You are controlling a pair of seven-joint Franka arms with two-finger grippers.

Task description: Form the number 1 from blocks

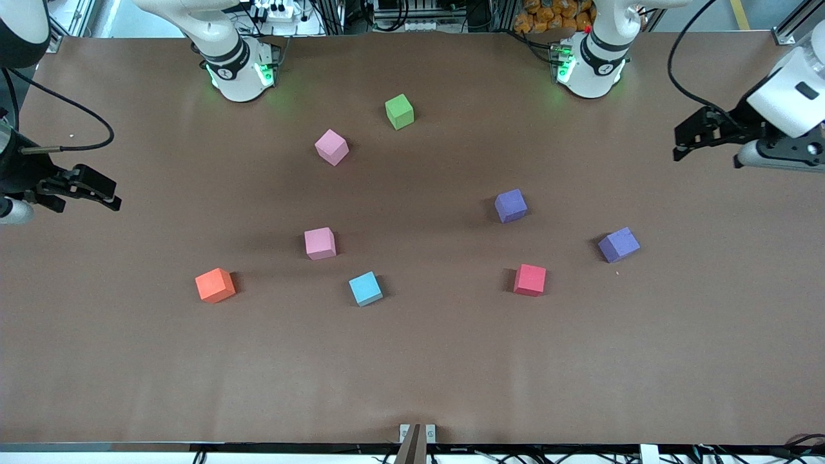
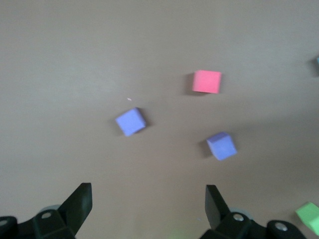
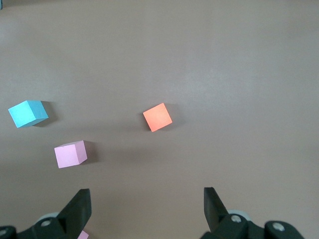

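- Step in hand: none begun; all eight blocks lie scattered and apart on the counter [image 1: 129,374], no figure 1 formed.
- Left pincer [image 1: 678,143] released, empty, up over its own end of the counter; nearest it the two purple blocks [image 1: 619,245], [image 1: 511,205], then the red block [image 1: 530,280].
- Right pincer [image 1: 115,196] released, empty, over its own end; nearest it the orange block [image 1: 215,285], then a pink block [image 1: 320,243] and the light blue block [image 1: 365,288].
- Green block [image 1: 399,111] and second pink block [image 1: 331,147] lie toward the bases, well apart from both pincers.
- Next, judged: choose a column line, descend squarely over one near block.
- No readable writing.
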